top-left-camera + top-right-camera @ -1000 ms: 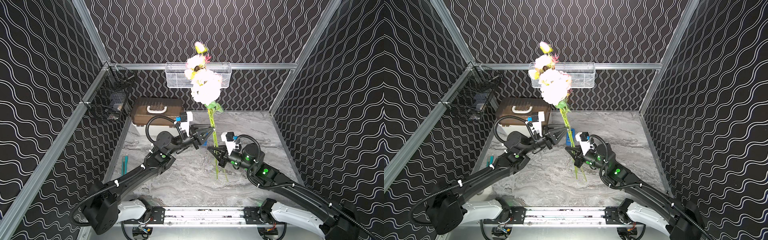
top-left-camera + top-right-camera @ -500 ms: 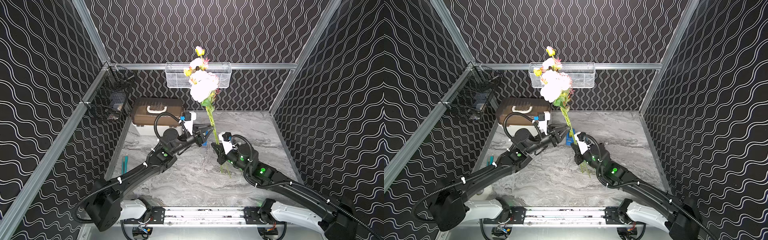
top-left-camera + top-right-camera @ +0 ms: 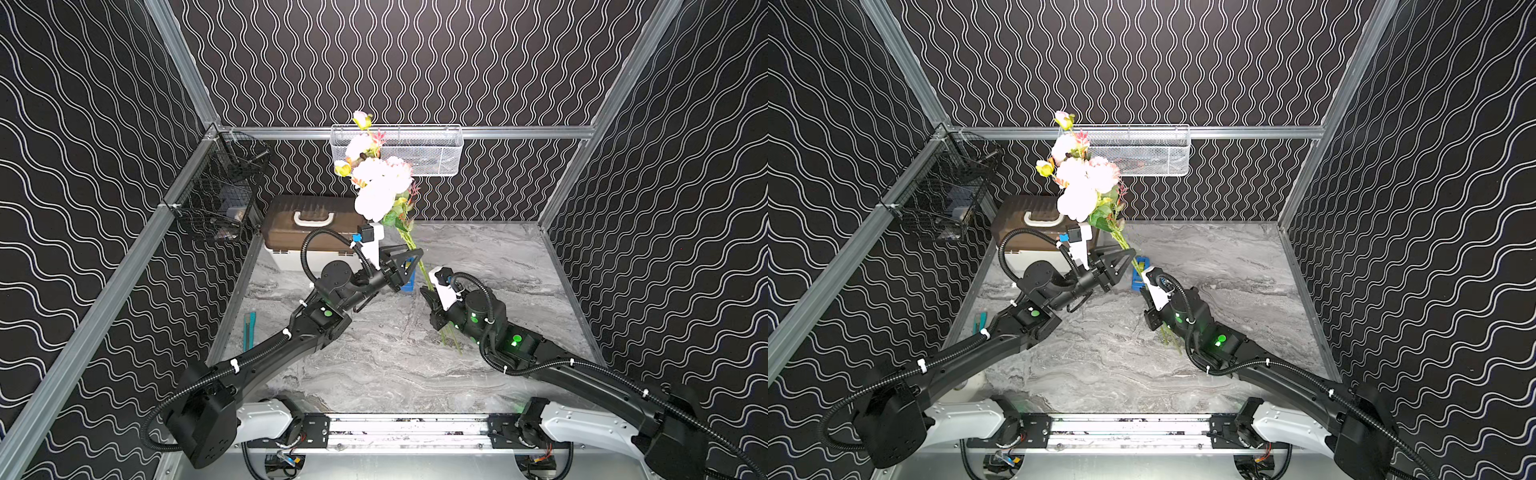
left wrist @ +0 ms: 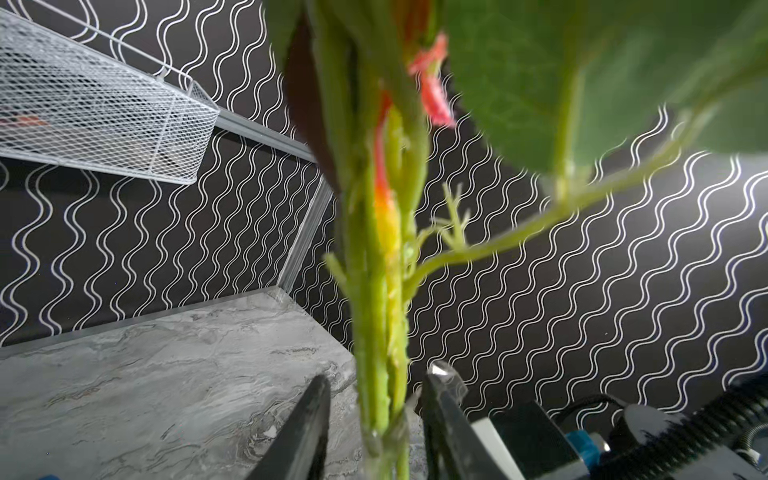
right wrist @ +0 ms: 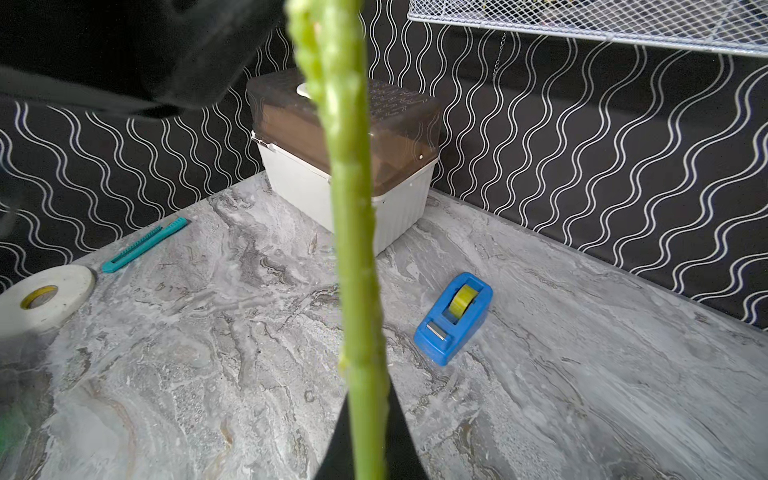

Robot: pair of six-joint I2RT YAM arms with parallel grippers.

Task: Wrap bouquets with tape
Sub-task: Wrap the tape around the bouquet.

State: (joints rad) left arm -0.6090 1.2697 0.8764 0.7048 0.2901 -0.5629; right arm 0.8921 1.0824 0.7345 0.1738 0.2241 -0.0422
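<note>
Two hands stood at one bouquet (image 3: 378, 187), which was held up off the counter (image 3: 395, 374) near its middle, blooms uppermost and leaning toward the back wall. The right hand (image 3: 427, 291) was clamped together on the green stems (image 5: 353, 232) low down. In the right wrist view its dark fingers (image 5: 403, 449) pressed in on them from both sides. In both top views the stem ends stuck out below that hand toward the counter; whether they touched the surface could not be told.

The left hand (image 3: 415, 255) sat higher on the same stems, just under the leaves, with its jaws apart. The left wrist view showed one fingertip (image 4: 311, 415) on each side of the stems with a gap to both, so it gripped nothing.

The tape dispenser (image 5: 453, 320), bright blue with a small yellowish roll, sat upright on the counter behind the stems, apart from both hands. In a top view it showed partly, between the two hands.

A storage box (image 3: 307, 224) with a brown lid and white handle stood in the back left corner. A teal utility knife (image 5: 145, 245) lay by the left edge, with a large white roll (image 5: 45, 299) near it. A white mesh basket (image 3: 419, 151) hung on the back wall and a black wire basket (image 3: 220, 187) on the left wall.
</note>
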